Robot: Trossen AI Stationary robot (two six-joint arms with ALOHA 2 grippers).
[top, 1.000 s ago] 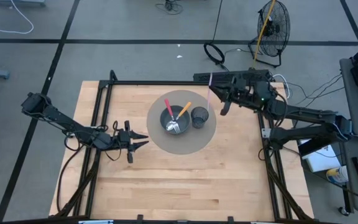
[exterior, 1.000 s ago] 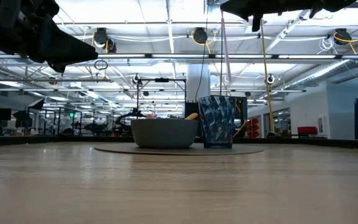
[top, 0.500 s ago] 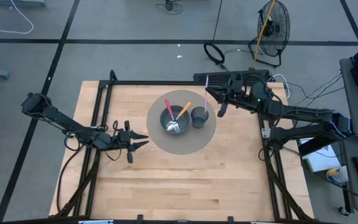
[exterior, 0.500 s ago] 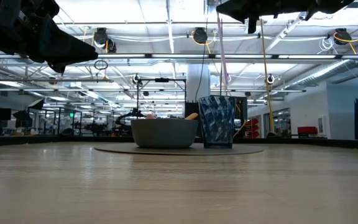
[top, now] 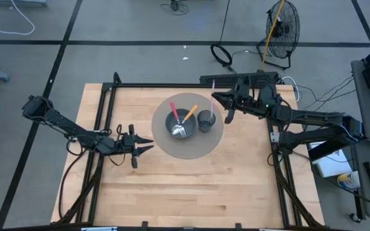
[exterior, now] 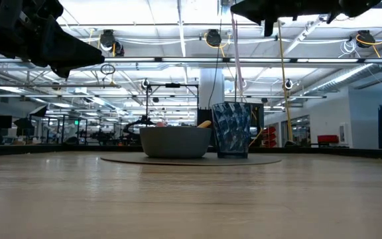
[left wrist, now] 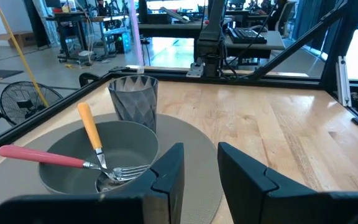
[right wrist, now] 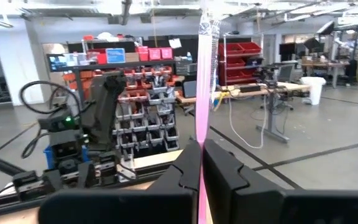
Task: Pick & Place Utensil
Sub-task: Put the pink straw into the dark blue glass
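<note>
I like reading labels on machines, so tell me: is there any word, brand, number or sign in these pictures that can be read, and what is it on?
None can be read.
Blue and red bins on the shelves behind the table: any labels are too small to read.
Screen beside those shelves: its content is too blurred to read.
Bowl, cup and both utensils in the bowl: no print shows.

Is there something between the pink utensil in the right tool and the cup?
Nothing visible. The right tool holds the pink utensil upright above the cup, with only open air between them in the low view.
</note>
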